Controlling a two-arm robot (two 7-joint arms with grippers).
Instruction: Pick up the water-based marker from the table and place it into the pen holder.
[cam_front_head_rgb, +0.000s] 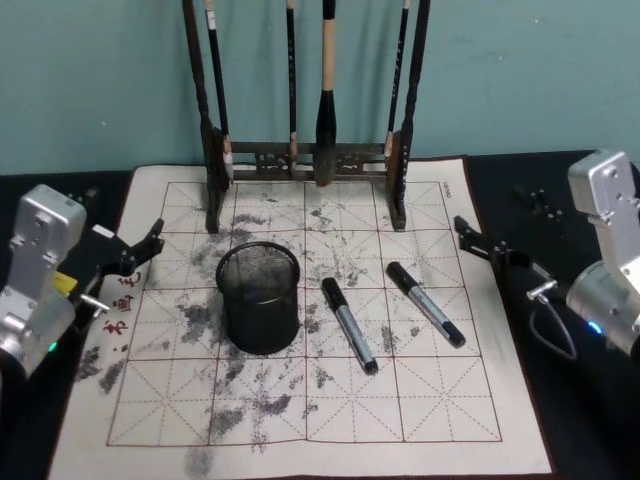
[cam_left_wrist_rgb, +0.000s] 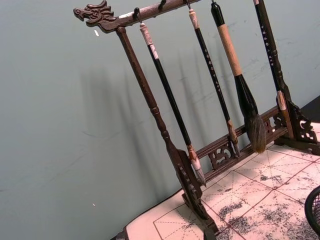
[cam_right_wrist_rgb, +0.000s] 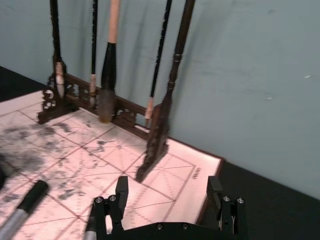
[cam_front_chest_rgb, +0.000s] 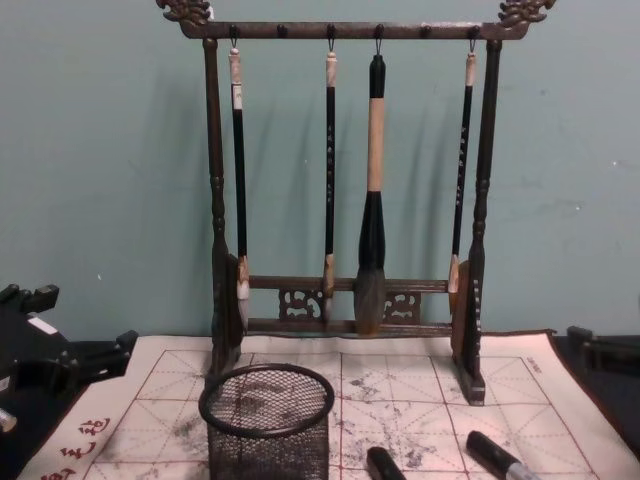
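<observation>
Centre frame, head view: I see the left marker and right marker lying on the mat, right of the pen holder. The left gripper and right gripper have their fingers spread, empty (red characters at the mat's left edge are unreadable).

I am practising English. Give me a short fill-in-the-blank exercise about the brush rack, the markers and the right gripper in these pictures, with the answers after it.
1. The brush rack carries ___ hanging brushes.
2. One marker and the other marker lie on the mat, to the robot's ___ of the pen holder.
3. The right gripper has its jaws ___.
Answers: four; right; open.
</observation>
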